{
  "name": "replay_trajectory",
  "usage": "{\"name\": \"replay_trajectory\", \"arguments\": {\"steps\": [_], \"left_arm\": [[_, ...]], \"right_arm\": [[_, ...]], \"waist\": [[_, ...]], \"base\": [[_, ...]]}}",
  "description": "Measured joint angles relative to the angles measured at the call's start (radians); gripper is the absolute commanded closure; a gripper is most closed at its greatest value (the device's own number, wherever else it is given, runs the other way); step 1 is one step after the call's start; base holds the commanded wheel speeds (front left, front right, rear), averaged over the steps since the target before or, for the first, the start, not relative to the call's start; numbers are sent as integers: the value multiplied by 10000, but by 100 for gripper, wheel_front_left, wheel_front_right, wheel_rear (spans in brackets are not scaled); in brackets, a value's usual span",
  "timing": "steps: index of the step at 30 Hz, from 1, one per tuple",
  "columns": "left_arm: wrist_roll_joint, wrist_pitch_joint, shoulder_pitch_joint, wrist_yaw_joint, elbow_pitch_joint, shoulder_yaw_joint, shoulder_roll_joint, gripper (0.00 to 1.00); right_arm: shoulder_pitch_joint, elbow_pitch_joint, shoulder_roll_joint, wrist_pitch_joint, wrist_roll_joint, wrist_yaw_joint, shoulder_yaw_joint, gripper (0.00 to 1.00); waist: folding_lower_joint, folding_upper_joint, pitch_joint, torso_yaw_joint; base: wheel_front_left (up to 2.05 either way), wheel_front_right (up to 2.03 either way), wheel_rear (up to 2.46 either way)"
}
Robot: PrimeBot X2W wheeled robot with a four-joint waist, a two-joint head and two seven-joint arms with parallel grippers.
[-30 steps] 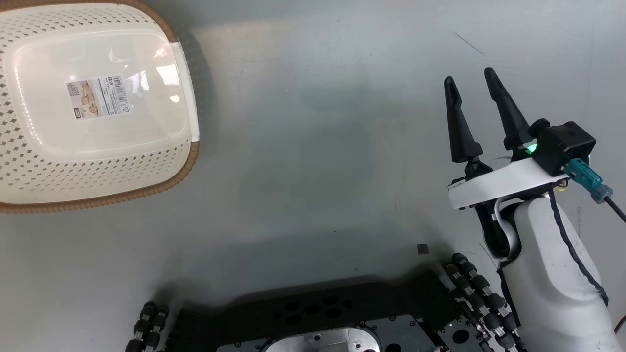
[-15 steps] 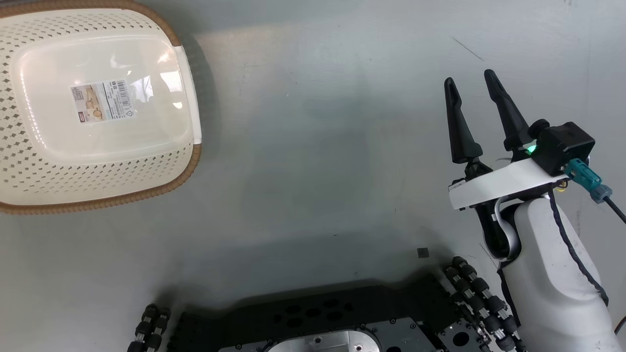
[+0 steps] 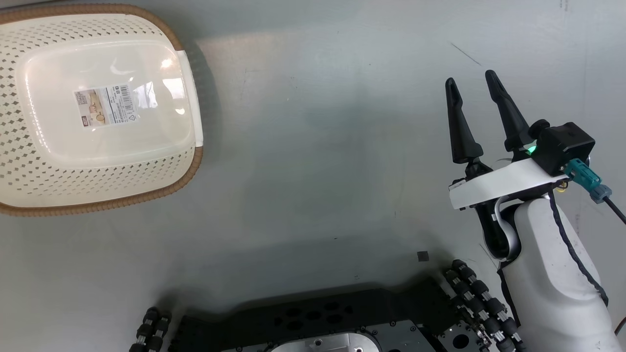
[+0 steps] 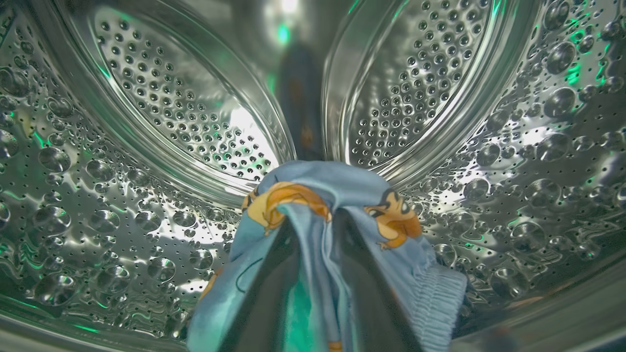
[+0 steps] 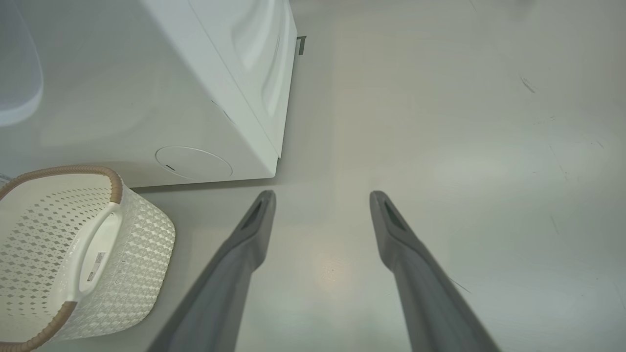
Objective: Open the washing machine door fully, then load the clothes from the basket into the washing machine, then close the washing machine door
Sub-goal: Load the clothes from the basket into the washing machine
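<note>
- Left gripper [image 4: 317, 230] is deep inside the shiny perforated steel drum [image 4: 146, 122]. Its jaws are pinched on a light blue cartoon-print garment [image 4: 352, 186], with fabric draped over both fingers and the elastic waistband hanging to one side.
- Right gripper [image 3: 470, 78] hangs over the bare grey floor [image 3: 318, 146], jaws apart and holding nothing. It is well apart from the cream-white perforated plastic basket with a brown woven rim [image 3: 29, 176].
- We see no clothes in the basket, only the base label (so this is likely the last piece).
- In the right wrist view the basket [image 5: 142, 230] sits just beside the big white boxy washing machine [image 5: 146, 88].
- Step in hand, as we judge it: release the garment in the drum.
- To do it well, open the jaws wide while deep and low, so the cloth slides off both fingers.
- Pull straight back out, so the waistband doesn't snag and drag back to the opening.
- Closing the door comes after.
</note>
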Motion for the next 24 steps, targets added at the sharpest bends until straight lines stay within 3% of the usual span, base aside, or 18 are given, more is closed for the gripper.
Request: {"name": "replay_trajectory", "arguments": {"steps": [24], "left_arm": [[-414,-211,337,0,1131,-81,-408,0]], "right_arm": [[-51,107,0,0,-17,-2,-336,0]], "waist": [[0,0,-740,359]], "base": [[0,0,0]]}}
